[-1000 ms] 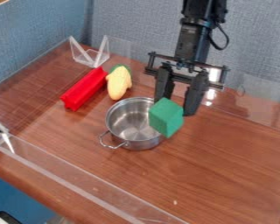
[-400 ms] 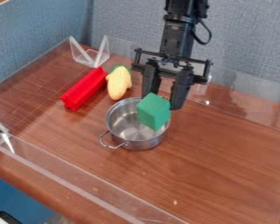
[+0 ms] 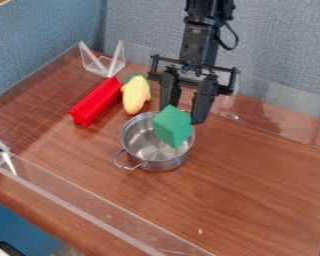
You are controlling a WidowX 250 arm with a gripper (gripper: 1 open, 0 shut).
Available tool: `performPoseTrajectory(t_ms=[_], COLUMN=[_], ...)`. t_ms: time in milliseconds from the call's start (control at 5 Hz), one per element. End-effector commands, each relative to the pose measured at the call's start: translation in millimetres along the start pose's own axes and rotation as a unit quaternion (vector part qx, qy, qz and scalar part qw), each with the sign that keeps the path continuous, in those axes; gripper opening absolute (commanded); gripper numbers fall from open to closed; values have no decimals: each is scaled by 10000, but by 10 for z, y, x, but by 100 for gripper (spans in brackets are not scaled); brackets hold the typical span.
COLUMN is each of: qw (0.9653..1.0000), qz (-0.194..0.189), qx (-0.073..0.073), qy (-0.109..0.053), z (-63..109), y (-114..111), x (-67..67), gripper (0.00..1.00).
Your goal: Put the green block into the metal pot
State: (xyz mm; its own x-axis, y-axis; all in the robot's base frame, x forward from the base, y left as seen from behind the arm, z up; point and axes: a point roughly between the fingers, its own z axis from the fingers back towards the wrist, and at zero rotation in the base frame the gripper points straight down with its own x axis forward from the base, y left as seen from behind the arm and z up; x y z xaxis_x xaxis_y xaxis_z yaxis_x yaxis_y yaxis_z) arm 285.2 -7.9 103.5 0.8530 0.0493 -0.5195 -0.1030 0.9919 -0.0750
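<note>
Overhead, gripper (image 3: 179,110) clamped on green block (image 3: 172,126), block hanging above metal pot (image 3: 151,148).

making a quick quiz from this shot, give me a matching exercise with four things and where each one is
Things:
1. green block
2. metal pot
3. red block
4. yellow object

Places:
A. far left on the table, lying flat
B. between the red block and the arm
C. held in the fingers above the pot
D. on the table under the green block

Pairs: 1-C, 2-D, 3-A, 4-B
</note>
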Motion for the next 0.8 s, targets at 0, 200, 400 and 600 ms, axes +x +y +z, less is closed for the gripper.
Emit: performPoseTrajectory(t_ms=[0,200,400,600], qw=[9996,9996,9997,9997], qz=[22,51,84,114], qx=[-18,-22,-27,-32], qy=[-292,-269,-241,-216], z=[134,101,66,44], y=[51,90,126,158], x=[34,87,148,217], gripper=[0,0,0,0])
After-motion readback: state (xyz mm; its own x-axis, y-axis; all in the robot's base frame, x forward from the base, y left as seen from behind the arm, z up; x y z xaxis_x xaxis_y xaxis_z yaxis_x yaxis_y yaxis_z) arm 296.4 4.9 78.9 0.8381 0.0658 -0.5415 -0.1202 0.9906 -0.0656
